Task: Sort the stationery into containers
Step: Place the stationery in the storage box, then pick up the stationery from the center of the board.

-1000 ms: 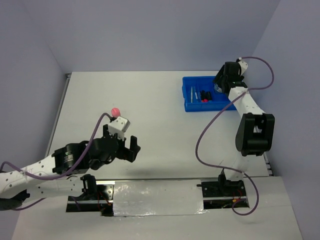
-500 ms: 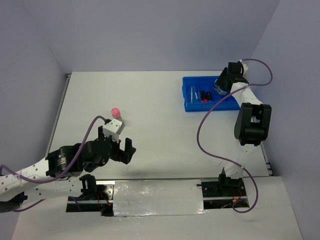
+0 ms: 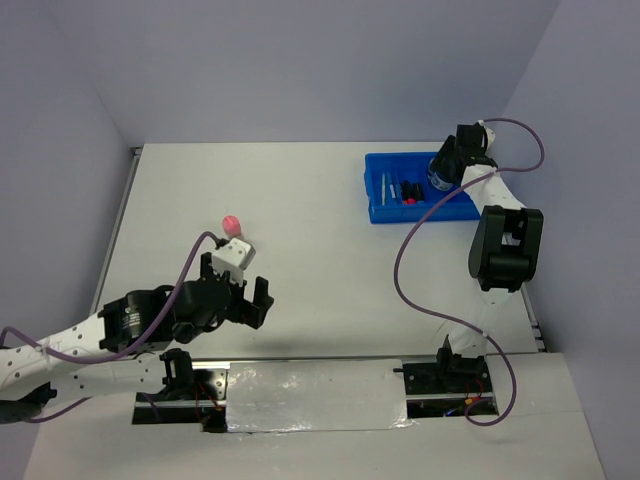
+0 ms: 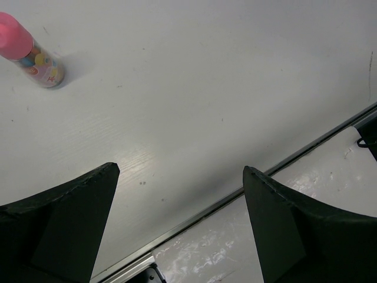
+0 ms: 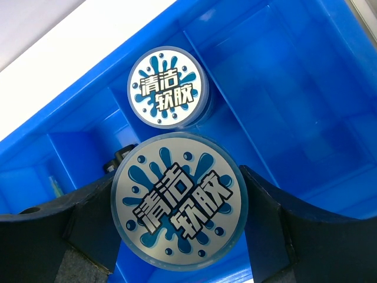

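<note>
A white table [image 3: 300,230] fills the scene, its top matte and faintly scuffed. Three plain lavender walls close it in, meeting at soft corners: the far wall [image 3: 320,70], the left wall [image 3: 50,150] and the right wall [image 3: 590,200]. A thin metal rail [image 3: 116,225] runs along the table's left edge. At the near edge lies a shiny silver strip [image 3: 315,395] — it catches glare from the even light.

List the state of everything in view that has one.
blue tray: holds markers and pale sticks
second jar: lidded, lid up in a tray compartment
held jar: lidded, gripped over the blue tray
right gripper: jaws shut on held jar
left gripper: jaws open, empty, above the table
pink-capped bottle: capped, upright on the table
</note>
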Motion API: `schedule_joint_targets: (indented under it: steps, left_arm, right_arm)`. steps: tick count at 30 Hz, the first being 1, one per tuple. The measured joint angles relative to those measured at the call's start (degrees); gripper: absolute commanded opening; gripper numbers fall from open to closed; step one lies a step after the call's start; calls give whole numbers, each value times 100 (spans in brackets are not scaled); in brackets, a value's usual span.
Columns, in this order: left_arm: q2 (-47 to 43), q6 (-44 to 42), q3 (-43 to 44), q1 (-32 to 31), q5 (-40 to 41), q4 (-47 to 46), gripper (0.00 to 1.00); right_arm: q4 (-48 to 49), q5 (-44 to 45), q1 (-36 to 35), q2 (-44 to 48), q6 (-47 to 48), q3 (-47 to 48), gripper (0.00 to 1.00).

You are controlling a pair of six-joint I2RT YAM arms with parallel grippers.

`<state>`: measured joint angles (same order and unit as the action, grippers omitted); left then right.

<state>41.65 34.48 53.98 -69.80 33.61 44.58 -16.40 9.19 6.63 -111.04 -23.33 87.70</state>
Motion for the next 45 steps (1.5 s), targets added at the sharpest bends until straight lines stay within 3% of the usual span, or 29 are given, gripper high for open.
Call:
schedule_joint_targets:
  steps: [4, 8, 12, 22, 28, 32, 35, 39, 45]
  left_arm:
    - [-72, 0, 0, 0, 0, 0, 99]
    - [-92, 0, 0, 0, 0, 0, 99]
    - [-92, 0, 0, 0, 0, 0, 99]
    - [-92, 13, 0, 0, 48, 13, 99]
    - [109, 667, 35, 136, 844, 313, 99]
    - [658, 1239, 122, 885, 1202, 409, 99]
    - [1143, 1401, 125, 1803, 1152, 225, 99]
    - [1353, 1482, -50, 2660, 1045, -256, 99]
    - [1698, 931, -481, 3014, 1005, -1558, 99]
  right_arm:
    - [-26, 9, 2, 0, 0, 2, 53]
    - [-90, 31, 0, 0, 2, 2, 63]
    - [-195, 90, 0, -9, 26, 17, 99]
    - [-256, 238, -103, -68, 74, 304, 100]
    - [-474, 258, -468, 7, 210, 490, 100]
    - [-717, 212, -1259, 411, 391, 702, 100]
    - [-695, -9, -2009, 1012, 544, 656, 100]
    - [-448, -372, -3069, 2120, 730, -83, 100]
    - [282, -761, -3971, 3576, 525, -2398, 100]
